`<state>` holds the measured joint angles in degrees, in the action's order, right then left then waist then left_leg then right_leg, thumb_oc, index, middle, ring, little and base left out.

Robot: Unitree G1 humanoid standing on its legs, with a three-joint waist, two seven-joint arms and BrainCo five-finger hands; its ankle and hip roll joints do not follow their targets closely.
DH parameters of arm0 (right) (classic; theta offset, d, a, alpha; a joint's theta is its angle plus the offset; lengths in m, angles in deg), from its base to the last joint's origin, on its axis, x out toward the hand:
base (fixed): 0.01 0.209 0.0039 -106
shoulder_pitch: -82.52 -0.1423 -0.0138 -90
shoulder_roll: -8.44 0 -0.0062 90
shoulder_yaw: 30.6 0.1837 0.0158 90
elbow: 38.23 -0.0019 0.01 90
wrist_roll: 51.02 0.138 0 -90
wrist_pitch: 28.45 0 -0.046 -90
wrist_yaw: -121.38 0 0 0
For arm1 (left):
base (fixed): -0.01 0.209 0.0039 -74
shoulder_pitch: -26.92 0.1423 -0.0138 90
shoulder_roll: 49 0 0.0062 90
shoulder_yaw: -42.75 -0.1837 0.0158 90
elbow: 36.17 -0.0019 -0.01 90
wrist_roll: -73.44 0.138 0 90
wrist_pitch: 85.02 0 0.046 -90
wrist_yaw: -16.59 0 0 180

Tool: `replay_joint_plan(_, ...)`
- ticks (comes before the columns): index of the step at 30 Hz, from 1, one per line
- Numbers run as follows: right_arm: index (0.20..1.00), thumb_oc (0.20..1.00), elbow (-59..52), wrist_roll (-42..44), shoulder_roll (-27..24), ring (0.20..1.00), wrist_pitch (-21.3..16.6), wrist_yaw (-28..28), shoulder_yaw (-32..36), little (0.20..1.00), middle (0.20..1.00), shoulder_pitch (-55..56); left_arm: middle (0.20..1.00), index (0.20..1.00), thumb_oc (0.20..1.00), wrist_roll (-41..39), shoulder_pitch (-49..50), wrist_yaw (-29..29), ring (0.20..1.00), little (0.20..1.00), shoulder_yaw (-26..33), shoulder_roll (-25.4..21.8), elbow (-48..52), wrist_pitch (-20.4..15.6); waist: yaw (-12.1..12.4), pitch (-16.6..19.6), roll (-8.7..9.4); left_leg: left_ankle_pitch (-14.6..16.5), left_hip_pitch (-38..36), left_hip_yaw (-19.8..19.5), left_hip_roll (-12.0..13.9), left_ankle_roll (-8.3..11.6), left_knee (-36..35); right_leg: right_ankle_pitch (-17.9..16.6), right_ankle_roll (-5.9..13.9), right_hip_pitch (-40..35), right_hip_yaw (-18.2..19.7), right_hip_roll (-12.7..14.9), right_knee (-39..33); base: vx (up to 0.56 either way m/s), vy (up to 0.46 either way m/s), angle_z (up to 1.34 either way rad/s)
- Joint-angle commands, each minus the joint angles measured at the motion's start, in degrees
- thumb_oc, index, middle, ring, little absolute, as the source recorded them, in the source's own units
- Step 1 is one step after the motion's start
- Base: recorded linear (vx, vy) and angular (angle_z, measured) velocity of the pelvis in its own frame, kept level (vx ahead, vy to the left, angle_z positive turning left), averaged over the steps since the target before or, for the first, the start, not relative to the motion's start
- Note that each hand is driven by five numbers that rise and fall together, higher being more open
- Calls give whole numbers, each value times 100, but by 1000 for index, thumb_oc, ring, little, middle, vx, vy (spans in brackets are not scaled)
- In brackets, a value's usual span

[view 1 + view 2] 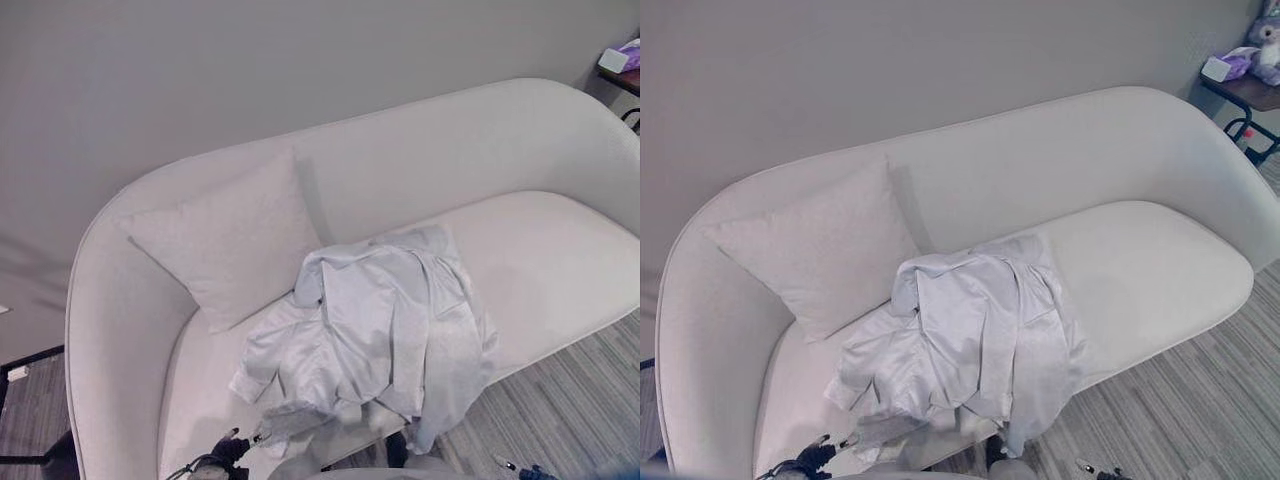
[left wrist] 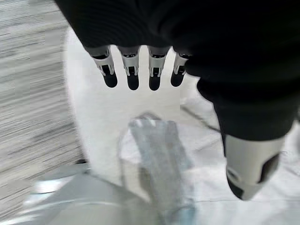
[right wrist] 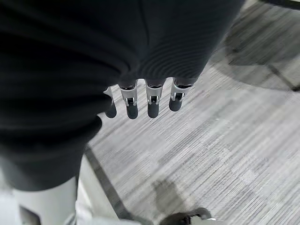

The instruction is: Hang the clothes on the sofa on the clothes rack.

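A light grey shirt (image 1: pixel 380 330) lies crumpled on the seat of a white sofa (image 1: pixel 545 250), spilling over the front edge near the middle. My left hand (image 1: pixel 228 450) is low at the sofa's front edge, just left of the shirt's hanging hem and apart from it. In the left wrist view its fingers (image 2: pixel 132 75) are straight and the thumb stands apart, with a strip of the shirt (image 2: pixel 159 154) below them, untouched. My right hand (image 1: pixel 510 465) is low over the carpet, right of the shirt. Its fingers (image 3: pixel 152 101) are straight and hold nothing.
A white cushion (image 1: pixel 225 240) leans in the sofa's left corner. A dark side table (image 1: pixel 1252 92) with a plush toy (image 1: pixel 1268 45) and a white box stands at the far right. A grey wall is behind, and striped grey carpet (image 3: pixel 211 154) lies in front.
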<state>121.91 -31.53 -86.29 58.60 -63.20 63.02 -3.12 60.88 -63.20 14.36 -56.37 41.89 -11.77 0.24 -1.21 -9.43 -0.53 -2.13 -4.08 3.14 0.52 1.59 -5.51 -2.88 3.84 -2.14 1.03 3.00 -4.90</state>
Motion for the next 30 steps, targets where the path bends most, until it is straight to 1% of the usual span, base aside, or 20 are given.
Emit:
replay_joint_plan(1,1000,1000,-371,247,-475,1000,-198,-185,137,1000,1000,-129,1000,1000,1000,-106,-284,-168,1000,1000,4,-318,778,-305,7,107,43,350,-17,-48,-27,35,51,-469,821,410,-121,460,-10,11,83,-28)
replay_joint_plan(3,1000,1000,-936,209,-649,1000,-275,-248,372,1000,1000,-42,1000,1000,1000,-256,-174,-201,1000,1000,168,-525,1693,-363,3,94,58,387,-31,4,-42,18,51,-500,873,452,-105,493,-10,6,62,-16)
replay_joint_plan(6,1000,1000,-1714,-31,-873,1000,-339,-355,493,1000,1000,-55,1000,1000,1000,-209,-212,-254,1000,1000,267,-743,2662,-452,-19,82,83,433,-47,60,-47,13,51,-523,910,487,-88,509,-10,12,41,-18)
replay_joint_plan(9,1000,1000,-2224,-168,-1119,1000,-417,-433,416,1000,1000,-337,1000,1000,1000,-136,-607,-347,1000,1000,130,-932,3127,-505,-44,42,121,448,-23,61,-30,17,51,-536,904,546,-83,515,-10,7,7,-3)
replay_joint_plan(11,1000,1000,-2422,-216,-1167,1000,-419,-481,355,1000,1000,-454,1000,1000,1000,-100,-815,-391,1000,1000,47,-977,3177,-512,-57,6,132,445,-7,53,-22,19,51,-542,898,569,-85,511,-10,-20,-5,0)
replay_joint_plan(12,1000,1000,-2558,-212,-1287,1000,-462,-530,177,1000,1000,-775,1000,1000,1000,-83,-1299,-470,1000,1000,-187,-1062,3217,-507,-66,-71,146,416,57,38,-2,31,51,-562,881,637,-87,493,-10,-53,-18,1)
replay_joint_plan(13,1000,1000,-2517,-158,-1353,1000,-481,-546,69,1000,1000,-981,1000,1000,1000,-69,-1530,-498,1000,1000,-332,-1108,3215,-510,-65,-115,153,400,98,30,9,38,51,-567,873,681,-101,482,-10,-53,-18,-1)
replay_joint_plan(14,1000,1000,-2515,-158,-1353,1000,-482,-546,69,1000,1000,-984,1000,1000,1000,-69,-1532,-498,1000,1000,-332,-1108,3214,-510,-66,-116,153,400,98,30,9,38,51,-567,873,681,-102,482,-10,-62,-34,1)
replay_joint_plan(15,1000,1000,-2554,-53,-1421,1000,-506,-565,-178,1000,1000,-1392,1000,1000,1000,-40,-1987,-571,1000,1000,-609,-1184,3128,-480,-59,-217,173,352,223,-4,23,50,51,-588,859,792,-120,465,-10,-46,-24,3)
replay_joint_plan(16,1000,1000,-2541,-49,-1422,1000,-510,-564,-180,1000,1000,-1415,1000,1000,1000,-43,-2009,-572,1000,1000,-608,-1185,3112,-486,-65,-225,175,349,232,-9,23,50,51,-590,858,799,-125,466,-10,-177,-68,3)
replay_joint_plan(17,1000,1000,-2577,117,-1489,1000,-530,-579,-542,1000,1000,-1984,1000,1000,1000,-67,-2681,-649,1000,1000,-952,-1220,2858,-438,-76,-450,202,230,498,-90,46,69,51,-644,823,1024,-150,432,-10,-133,-45,4)
replay_joint_plan(18,1000,1000,-2568,120,-1490,1000,-532,-579,-543,1000,1000,-2000,1000,1000,1000,-70,-2699,-649,1000,1000,-952,-1221,2846,-442,-80,-451,202,225,510,-94,46,70,51,-646,822,1034,-154,433,-10,-168,-60,3)
replay_joint_plan(21,1000,1000,-2552,503,-1440,1000,-628,-673,-854,1000,1000,-2664,1000,1000,1000,-4,-3450,-739,1000,1000,-1365,-1287,2433,-386,-104,-664,233,77,835,-185,66,86,51,-717,787,1278,-172,403,-10,-99,-34,7)
replay_joint_plan(23,1000,1000,-2484,699,-1391,1000,-676,-667,-1084,1000,1000,-3005,1000,1000,1000,15,-3848,-780,1000,1000,-1521,-1341,2087,-360,-108,-737,255,1,1007,-229,81,108,51,-749,763,1425,-204,388,-10,-74,-42,15)
replay_joint_plan(27,1000,1000,-2442,887,-1433,1000,-748,-629,-1511,1000,1000,-3569,1000,1000,1000,376,-4682,-874,1000,1000,-1884,-1780,1370,-282,-140,-862,306,-142,1352,-303,121,160,51,-806,756,1718,-261,355,-10,-36,-28,5)
replay_joint_plan(30,1000,1000,-2634,1017,-1445,1000,-867,-670,-1617,1000,1000,-3687,1000,1000,1000,610,-5096,-992,1000,1000,-2042,-2043,1072,-249,-170,-965,326,-208,1538,-345,146,182,51,-830,747,1879,-268,333,-10,-37,-17,12)
